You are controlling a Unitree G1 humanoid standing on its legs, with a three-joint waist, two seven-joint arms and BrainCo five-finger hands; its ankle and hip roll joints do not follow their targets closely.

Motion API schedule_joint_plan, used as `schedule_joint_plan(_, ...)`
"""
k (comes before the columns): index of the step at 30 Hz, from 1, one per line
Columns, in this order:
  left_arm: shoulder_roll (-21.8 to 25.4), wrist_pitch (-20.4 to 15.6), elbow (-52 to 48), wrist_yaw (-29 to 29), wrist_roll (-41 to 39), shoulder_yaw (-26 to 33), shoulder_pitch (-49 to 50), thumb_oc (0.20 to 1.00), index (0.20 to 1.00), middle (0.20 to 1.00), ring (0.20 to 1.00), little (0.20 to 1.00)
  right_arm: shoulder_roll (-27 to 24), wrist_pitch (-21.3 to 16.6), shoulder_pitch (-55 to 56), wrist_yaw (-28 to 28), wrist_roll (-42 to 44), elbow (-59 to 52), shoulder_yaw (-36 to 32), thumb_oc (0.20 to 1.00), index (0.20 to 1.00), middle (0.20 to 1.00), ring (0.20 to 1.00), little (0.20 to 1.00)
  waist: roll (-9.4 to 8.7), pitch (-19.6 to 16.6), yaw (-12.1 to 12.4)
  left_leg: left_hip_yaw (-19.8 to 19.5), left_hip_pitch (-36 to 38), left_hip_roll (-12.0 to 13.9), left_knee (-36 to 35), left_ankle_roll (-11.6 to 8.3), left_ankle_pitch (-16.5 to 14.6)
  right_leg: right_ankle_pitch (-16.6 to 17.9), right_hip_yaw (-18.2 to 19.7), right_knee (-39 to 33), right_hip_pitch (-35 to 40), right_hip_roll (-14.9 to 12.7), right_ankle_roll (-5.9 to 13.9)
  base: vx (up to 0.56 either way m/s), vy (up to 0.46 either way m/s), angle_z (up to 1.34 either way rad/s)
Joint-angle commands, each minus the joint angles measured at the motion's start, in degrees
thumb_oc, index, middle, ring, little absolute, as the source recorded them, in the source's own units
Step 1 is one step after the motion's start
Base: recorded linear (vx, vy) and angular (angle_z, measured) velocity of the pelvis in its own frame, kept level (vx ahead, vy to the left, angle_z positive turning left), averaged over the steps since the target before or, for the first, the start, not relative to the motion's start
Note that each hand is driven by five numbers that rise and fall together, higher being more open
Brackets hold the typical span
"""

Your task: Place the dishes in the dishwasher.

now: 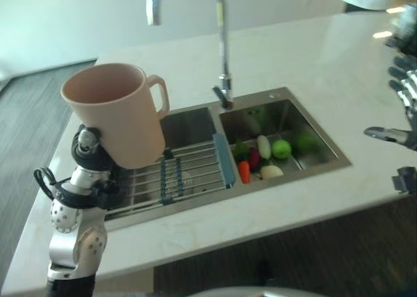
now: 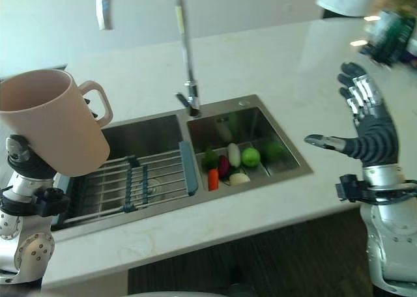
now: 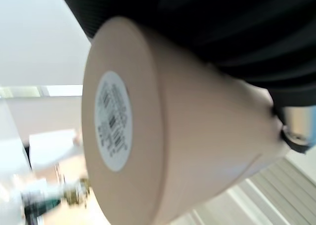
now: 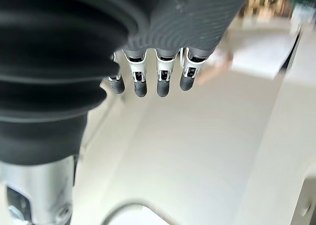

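Mug [image 1: 117,111] clasped in left hand [image 3: 247,32] above sink rack [image 1: 176,176]; right hand [image 2: 371,131] spread, empty

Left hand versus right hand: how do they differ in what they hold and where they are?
The left hand grips a pink mug, lifted above the sink's rack side; the right hand holds nothing. The left hand's fingers are hidden behind the mug; the right hand's fingers are straight and spread, over the white countertop right of the sink. Both are raised, touching no surface.
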Motion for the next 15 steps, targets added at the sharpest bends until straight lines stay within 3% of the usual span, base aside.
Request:
schedule_joint_plan(1, 2.81, -2.33, -1.75, 0.25, -4.03, -0.94, -1.03, 0.2, 0.2, 0.2, 0.2, 0.2, -1.23, -3.99, -1.98, -0.18, -0.12, 1.97, -0.74, 1.0, 1.0, 1.0, 1.0, 1.0, -1.84, -1.69, 0.79, -6.05, 8.15, -3.4, -7.52, -0.15, 6.86, 4.37, 2.17, -2.1, -4.11, 3.89, 3.61, -0.38, 0.133, -0.45)
schedule_joint_plan(3, 2.81, -3.65, -1.51, 1.23, -3.28, -2.92, -2.5, 0.2, 0.2, 0.2, 0.2, 0.2, -1.4, -4.13, -3.72, -0.77, -0.86, 2.3, 0.37, 1.0, 1.0, 1.0, 1.0, 1.0, -2.6, -1.05, -0.23, -6.23, 7.63, -2.13, -6.0, 0.49, 6.66, 5.13, 6.24, 0.54, -6.35, 4.15, 3.19, -0.46, 0.018, -0.44)
schedule_joint_plan(5, 4.21, -5.54, -0.51, 2.84, -4.93, -2.77, -3.52, 0.2, 0.2, 0.2, 0.2, 0.2, -2.67, -4.93, -6.31, -1.95, 0.06, 3.2, 1.61, 1.0, 1.0, 1.0, 1.0, 1.0, -2.44, -0.8, 1.32, -1.37, 5.77, 0.13, -3.47, -0.45, 10.39, 1.82, 0.73, 4.29, -3.6, 0.74, 3.12, -0.33, -0.133, -0.45)
schedule_joint_plan(8, 4.25, -5.65, -1.55, 3.95, -4.85, -0.34, -3.11, 0.2, 0.2, 0.2, 0.2, 0.2, -2.09, -7.17, -8.41, -0.89, 3.56, 2.37, 2.33, 1.0, 1.0, 1.0, 1.0, 1.0, -2.39, -1.05, 3.64, 4.93, 4.63, 2.57, -3.27, -1.77, 13.57, 1.66, -5.48, 5.8, 1.1, -6.03, 3.24, -0.21, -0.278, -1.28)
schedule_joint_plan(9, 3.99, -5.06, -1.59, 3.3, -4.38, 0.15, -4.34, 0.2, 0.2, 0.2, 0.2, 0.2, -0.17, -8.71, -10.11, -0.02, 1.56, 1.78, 4.05, 1.0, 1.0, 1.0, 1.0, 1.0, -2.47, -1.79, 4.57, 7.58, 4.48, 3.55, -3.73, -1.94, 12.72, 3.45, -5.51, 6.47, 3.46, -10.85, 4.33, -0.2, -0.505, -1.4)
schedule_joint_plan(11, 4.06, -4.88, -1.77, 3.13, -3.23, -0.37, -5.52, 0.2, 0.2, 0.2, 0.2, 0.2, 0.8, -8.61, -11.6, -0.43, -1.58, 1.1, 6.03, 1.0, 1.0, 1.0, 1.0, 1.0, -2.96, -2.28, 5.1, 8.95, 4.61, 4.27, -3.93, -2.25, 11.72, 5.24, -4.3, 5.14, 4.7, -13.33, 5.65, -0.11, -0.518, -0.96)
schedule_joint_plan(12, 4.21, -4.84, -2.07, 3.24, -3.25, -0.49, -5.9, 0.2, 0.2, 0.2, 0.2, 0.2, 0.84, -8.65, -11.97, -0.09, -2.16, 0.81, 6.52, 1.0, 1.0, 1.0, 1.0, 1.0, -3.27, -2.31, 5.43, 9.44, 4.41, 4.54, -3.68, -2.31, 11.19, 5.39, -4.09, 4.18, 5.18, -13.75, 6.1, -0.05, -0.488, -0.67)
schedule_joint_plan(15, 4.82, -6.55, -1.32, 3.06, -3.97, -0.4, -5.94, 0.2, 0.2, 0.2, 0.2, 0.2, -0.87, -8.88, -12.51, 1.67, -0.68, 0.09, 6.56, 1.0, 1.0, 1.0, 1.0, 1.0, -4.36, -2.43, 6.23, 12.13, 3.87, 5.99, -2.52, -2.28, 8.62, 3.58, -8.17, -0.11, 7.02, -13.71, 7.12, -0.04, -0.409, -0.47)
